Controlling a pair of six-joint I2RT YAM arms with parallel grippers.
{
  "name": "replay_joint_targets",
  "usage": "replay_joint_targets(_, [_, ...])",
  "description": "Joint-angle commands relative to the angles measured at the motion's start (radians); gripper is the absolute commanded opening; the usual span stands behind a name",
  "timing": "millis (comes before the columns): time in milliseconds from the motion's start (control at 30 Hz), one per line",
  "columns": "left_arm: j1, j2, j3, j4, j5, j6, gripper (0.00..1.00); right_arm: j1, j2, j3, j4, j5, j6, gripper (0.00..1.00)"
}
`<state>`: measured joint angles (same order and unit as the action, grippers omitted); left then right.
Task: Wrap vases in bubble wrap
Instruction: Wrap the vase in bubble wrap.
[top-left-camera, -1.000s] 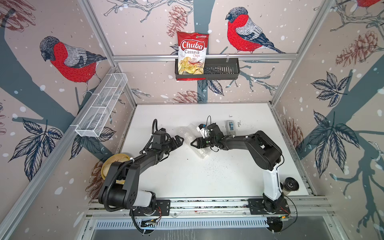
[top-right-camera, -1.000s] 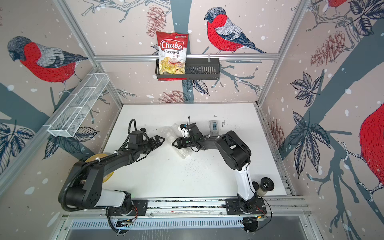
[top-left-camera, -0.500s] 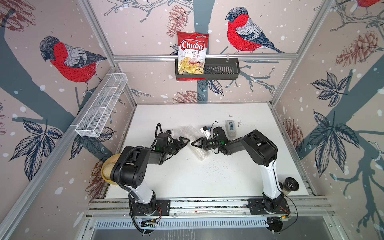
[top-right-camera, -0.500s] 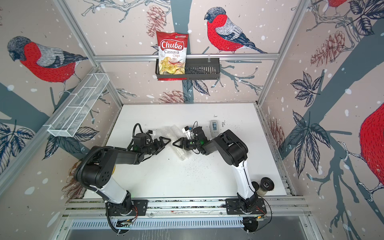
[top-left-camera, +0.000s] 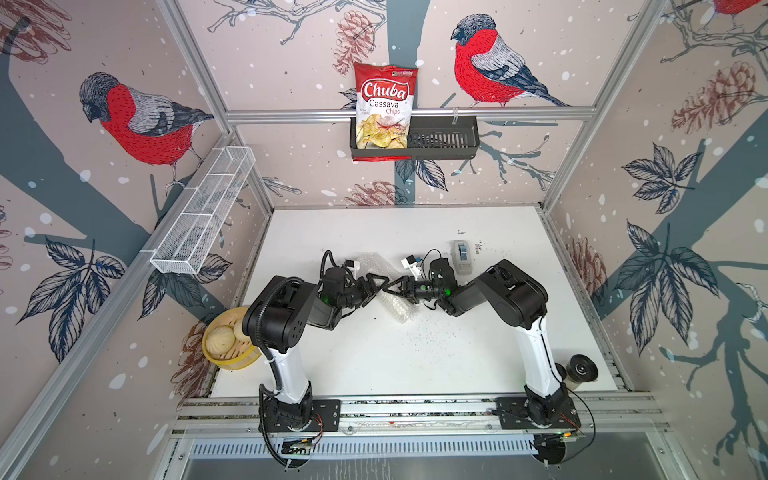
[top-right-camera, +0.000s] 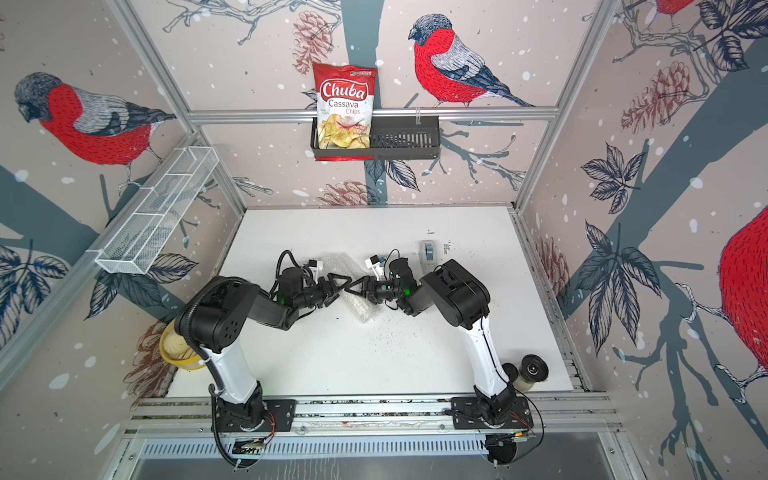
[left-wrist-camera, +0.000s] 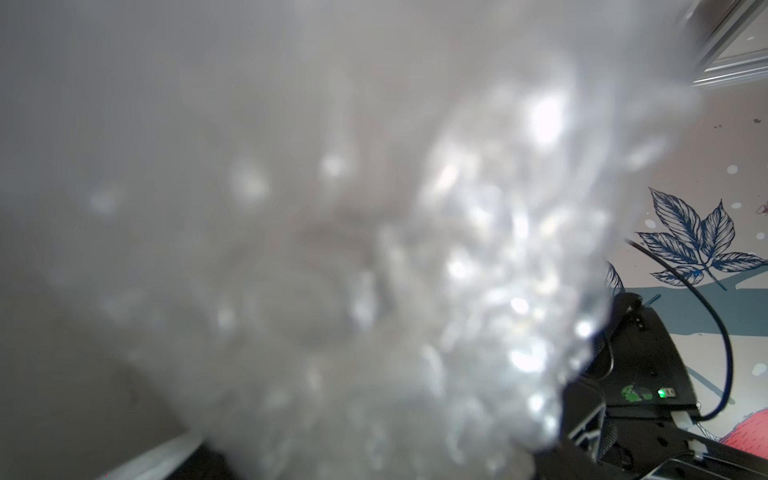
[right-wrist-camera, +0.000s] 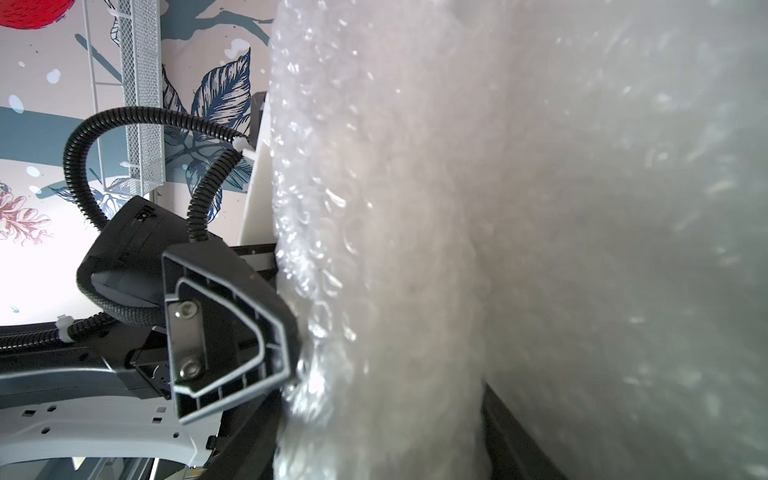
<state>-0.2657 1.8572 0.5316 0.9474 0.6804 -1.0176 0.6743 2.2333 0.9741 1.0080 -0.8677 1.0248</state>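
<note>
Enclosure w/ bird-print walls; white table (top-left-camera: 415, 357). At the back wall a chips bag (top-left-camera: 385, 106) stands in a black basket (top-left-camera: 444, 139).

L to R: a wire tray (top-left-camera: 203, 212) hangs on the side wall. A yellow steamer (top-left-camera: 224, 345) w/ buns sits at the table edge. The left gripper (top-left-camera: 376, 286) is low over table ctr, and one finger (right-wrist-camera: 232, 332) touches the bubble wrap (top-left-camera: 399, 311). Its own cam is blocked by blurred wrap, so clamped or not: can't tell. The wrap lies crumpled at ctr, running btw. both tools. The right gripper (top-left-camera: 390, 289) faces the L one, tips nearly meeting. Its jaws are on both sides of the wrap in the wrist view, but grip can't be told. A grey dispenser (top-left-camera: 462, 257) sits beyond it, and a black cylinder (top-left-camera: 582, 368) at the near R corner.
</note>
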Motion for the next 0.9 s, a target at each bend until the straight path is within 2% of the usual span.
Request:
replay_joint_targets(0, [-0.002, 0.01, 0.001, -0.008, -0.012, -0.005, 0.76, 0.011, 0.016, -0.008, -0.164, 0.013, -0.015, 0.54])
replay_joint_targets(167, [-0.005, -0.007, 0.017, -0.122, -0.064, 0.052, 0.68, 0.023, 0.006, 0.005, -0.228, 0.036, -0.058, 0.54])
replay_joint_targets(367, [-0.015, -0.002, 0.029, -0.152, -0.085, 0.071, 0.66, 0.028, 0.01, 0.009, -0.231, 0.042, -0.057, 0.54])
replay_joint_targets(567, [-0.021, 0.02, 0.052, -0.205, -0.109, 0.099, 0.54, 0.048, 0.0, 0.023, -0.283, 0.067, -0.087, 0.57])
replay_joint_targets(600, [-0.021, 0.018, 0.058, -0.231, -0.12, 0.112, 0.52, 0.05, -0.005, 0.023, -0.301, 0.077, -0.099, 0.58])
replay_joint_targets(733, [-0.021, 0.008, 0.103, -0.391, -0.184, 0.207, 0.44, 0.058, -0.06, 0.025, -0.446, 0.166, -0.197, 0.75])
replay_joint_targets(867, [-0.022, 0.017, 0.151, -0.512, -0.227, 0.276, 0.4, 0.064, -0.122, 0.037, -0.609, 0.288, -0.296, 0.89])
